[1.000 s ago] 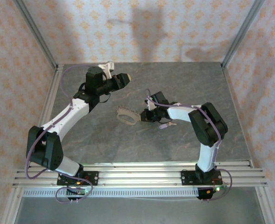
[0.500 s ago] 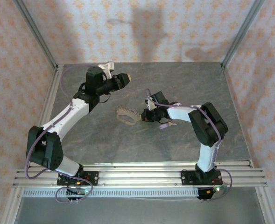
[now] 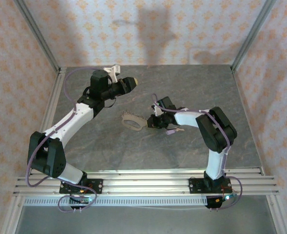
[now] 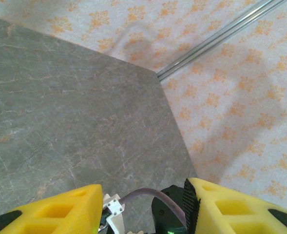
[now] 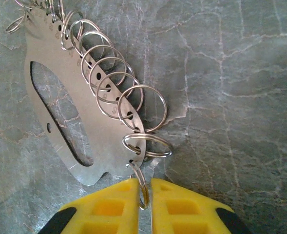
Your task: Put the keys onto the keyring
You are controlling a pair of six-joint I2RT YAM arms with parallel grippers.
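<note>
I've got the right gripper (image 5: 143, 187) pinched nearly closed on the end ring of the keyring (image 5: 109, 165). It lies mid-table, long axis far-left to near-right. Left gripper (image 4: 143, 195) half-open, empty.

Shiny metal keyring (image 5: 106, 158) on matt stone-look table (image 5: 231, 73).

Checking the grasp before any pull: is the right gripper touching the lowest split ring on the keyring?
Touching. The right wrist view shows the right gripper with its yellow fingers closed on the lowest split ring of the keyring.
</note>
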